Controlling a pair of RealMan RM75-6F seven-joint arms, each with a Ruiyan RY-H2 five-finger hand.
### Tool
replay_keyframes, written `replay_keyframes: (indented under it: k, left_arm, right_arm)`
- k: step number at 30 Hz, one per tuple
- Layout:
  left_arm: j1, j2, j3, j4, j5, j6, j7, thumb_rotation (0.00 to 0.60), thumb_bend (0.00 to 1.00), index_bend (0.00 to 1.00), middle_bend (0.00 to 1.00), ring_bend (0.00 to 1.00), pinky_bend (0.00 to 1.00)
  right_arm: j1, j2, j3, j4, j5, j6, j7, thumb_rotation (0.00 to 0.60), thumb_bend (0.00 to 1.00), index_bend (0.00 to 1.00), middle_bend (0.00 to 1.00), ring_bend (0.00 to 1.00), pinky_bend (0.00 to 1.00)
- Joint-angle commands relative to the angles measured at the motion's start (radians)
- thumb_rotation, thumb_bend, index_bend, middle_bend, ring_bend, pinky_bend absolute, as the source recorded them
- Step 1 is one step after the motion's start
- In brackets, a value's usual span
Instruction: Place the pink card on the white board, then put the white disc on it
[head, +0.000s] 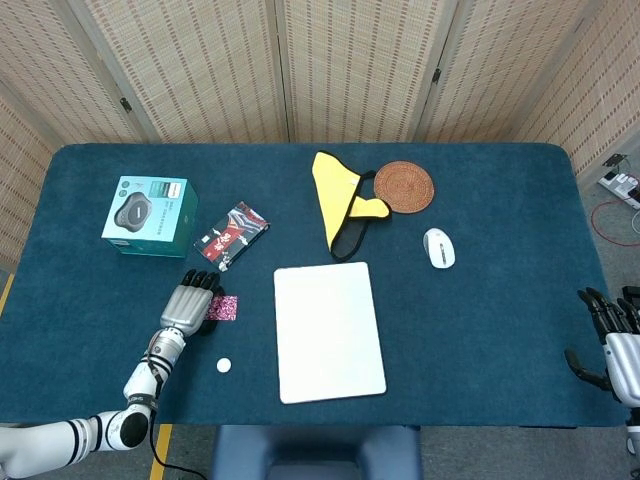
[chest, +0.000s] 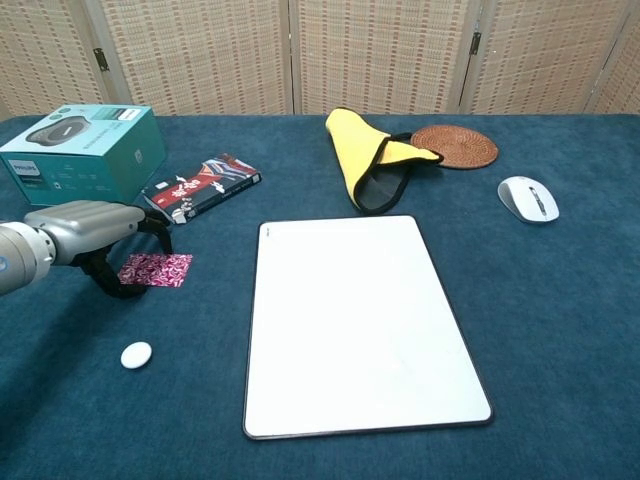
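The pink patterned card (head: 222, 308) (chest: 156, 269) lies flat on the blue tablecloth, left of the white board (head: 329, 331) (chest: 360, 325). My left hand (head: 190, 305) (chest: 92, 238) arches over the card's left edge, fingers curved down beside it and thumb low near the cloth; the card stays flat and is not lifted. The small white disc (head: 224, 365) (chest: 136, 354) rests on the cloth in front of the card, apart from the hand. My right hand (head: 612, 335) hangs at the table's far right edge with fingers spread, holding nothing.
Behind the card are a teal box (head: 150, 215) (chest: 85, 150) and a red-black packet (head: 231, 235) (chest: 200, 185). A yellow cloth (head: 342, 205) (chest: 372, 160), a woven coaster (head: 404, 186) (chest: 455, 146) and a white mouse (head: 438, 247) (chest: 528, 198) lie beyond the board.
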Motion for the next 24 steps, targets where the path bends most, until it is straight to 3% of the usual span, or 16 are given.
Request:
replay_keyframes:
  k: [1,12,24]
  left_arm:
    - [0.001,0.002,0.003,-0.003,0.011,0.005,-0.006,0.6,0.37,0.35,0.1,0.1,0.0]
    - [-0.01,0.029,-0.001,-0.075,0.101,0.042,-0.018,0.6,0.37,0.35,0.1,0.1,0.0]
    - [-0.118,-0.026,-0.038,-0.127,0.134,0.001,0.074,0.6,0.37,0.35,0.1,0.1,0.0]
  right_arm:
    - [0.0,0.0,0.001,0.0,0.0,0.0,0.0,0.6,0.37,0.03,0.09,0.13,0.02]
    - [0.0,0.001,0.001,-0.005,0.0,0.0,-0.006,0.6,0.37,0.03,0.09,0.12,0.02]
    - [-0.009,0.013,0.001,-0.017,0.003,0.013,-0.012,0.6,0.37,0.03,0.09,0.12,0.02]
